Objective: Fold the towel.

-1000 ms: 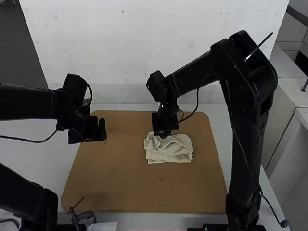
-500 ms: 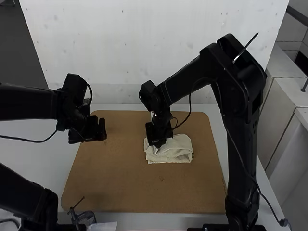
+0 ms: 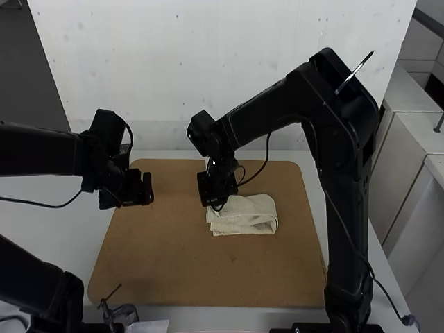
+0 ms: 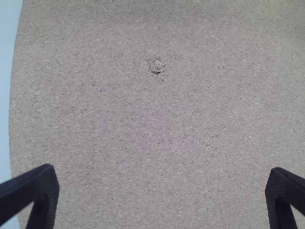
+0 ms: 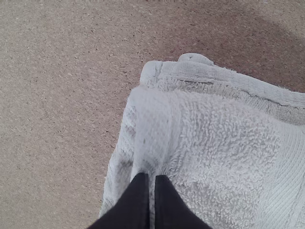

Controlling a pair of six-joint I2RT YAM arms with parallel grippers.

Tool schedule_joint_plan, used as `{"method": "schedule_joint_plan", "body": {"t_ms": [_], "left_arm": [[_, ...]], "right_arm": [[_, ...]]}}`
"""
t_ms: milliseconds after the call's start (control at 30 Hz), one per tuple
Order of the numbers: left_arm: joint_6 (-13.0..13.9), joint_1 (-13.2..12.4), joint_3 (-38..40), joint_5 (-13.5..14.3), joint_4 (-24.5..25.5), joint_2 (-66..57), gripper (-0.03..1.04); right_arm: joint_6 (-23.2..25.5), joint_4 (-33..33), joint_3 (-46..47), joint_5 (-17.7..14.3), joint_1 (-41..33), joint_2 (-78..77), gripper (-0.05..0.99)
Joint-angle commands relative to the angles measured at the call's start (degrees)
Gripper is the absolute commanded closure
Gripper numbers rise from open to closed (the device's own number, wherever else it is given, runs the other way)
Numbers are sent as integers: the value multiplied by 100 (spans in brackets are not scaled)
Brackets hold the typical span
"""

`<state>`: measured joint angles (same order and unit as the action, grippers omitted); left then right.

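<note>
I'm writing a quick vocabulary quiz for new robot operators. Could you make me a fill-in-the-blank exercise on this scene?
1. The board under the towel is ___ in colour.
2. The towel is not spread out flat but ___.
3. The left gripper is not shut but ___.
4. The gripper at the towel belongs to the ___ arm.

Missing words: brown; folded; open; right.

off-white rectangular terry-cloth towel (image 3: 250, 214) with flat-woven bands, folded over in stacked layers into a small, slightly uneven bundle, edges not quite lined up, a rounded fold at its right end, lying right of centre on the brown board (image 3: 173, 267)
</note>
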<state>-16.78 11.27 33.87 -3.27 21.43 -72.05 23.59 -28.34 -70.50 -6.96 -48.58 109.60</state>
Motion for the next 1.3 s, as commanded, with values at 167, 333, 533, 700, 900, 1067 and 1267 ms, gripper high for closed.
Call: {"method": "schedule_joint_plan", "body": {"t_ms": [167, 333, 533, 700, 900, 1067, 1267], "left_arm": [[16, -72, -38, -51, -60, 7, 4], [69, -125, -38, -69, -60, 60, 4], [104, -151, 23, -69, -60, 200, 4], [104, -151, 155, -60, -7, 253, 4], [175, -195, 217, 46, 28, 306, 4], [368, -178, 182, 116, 186, 376, 4], [456, -160, 164, 379, 441, 877, 4]], "right_arm": [[84, -14, -219, -33, -64, 149, 92], [75, -137, -386, -60, 120, -176, 91], [49, -365, -676, -33, 569, -826, -1], [-162, -401, -517, -60, 1228, -1029, -3], [-549, 65, 449, -104, 2221, -1591, -3], [-1050, 434, 1478, -112, 3179, -2514, -3], [-1700, 751, 2568, -95, 4313, -4078, -3]]}}
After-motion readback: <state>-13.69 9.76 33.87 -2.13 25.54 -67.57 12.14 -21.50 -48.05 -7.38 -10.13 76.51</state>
